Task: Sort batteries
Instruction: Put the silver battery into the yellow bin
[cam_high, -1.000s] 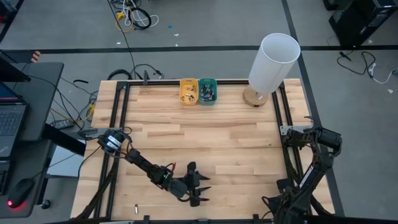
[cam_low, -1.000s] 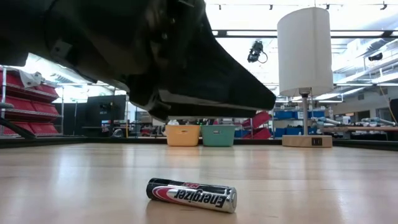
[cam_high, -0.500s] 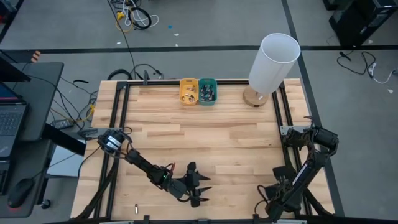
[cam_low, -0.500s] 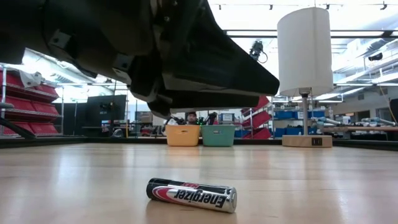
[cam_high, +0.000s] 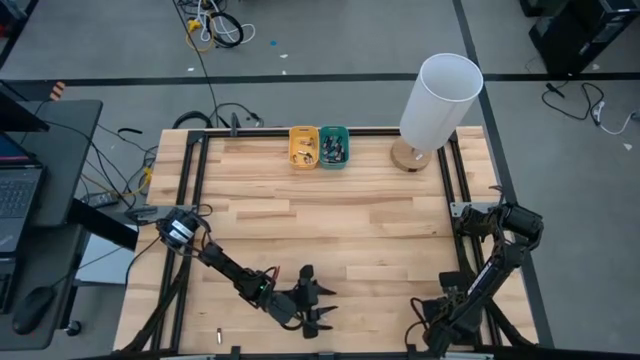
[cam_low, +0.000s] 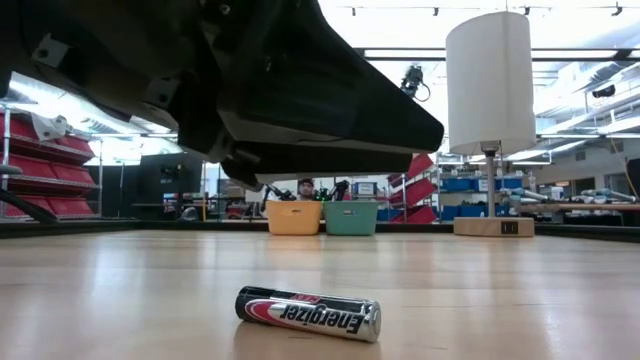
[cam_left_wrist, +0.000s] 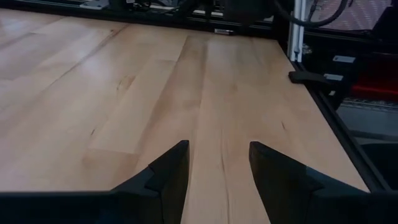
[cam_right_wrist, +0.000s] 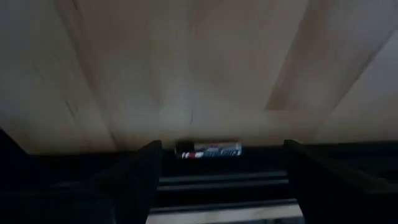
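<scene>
Small black-and-silver cylindrical battery (cam_low: 308, 313) lies on its side on light wooden tabletop (cam_high: 330, 220), near front edge; second such battery (cam_right_wrist: 208, 150) lies at tabletop edge by right arm. Left gripper (cam_high: 318, 305), fingers (cam_left_wrist: 168, 171) spread, empty, low above front centre. Right gripper (cam_right_wrist: 217, 163), fingers spread, empty, straddles second battery. Far edge: yellow plastic tray (cam_high: 304, 147) touching teal plastic tray (cam_high: 334, 146), both holding batteries; white cylindrical lamp (cam_high: 438, 100) beside them.
</scene>
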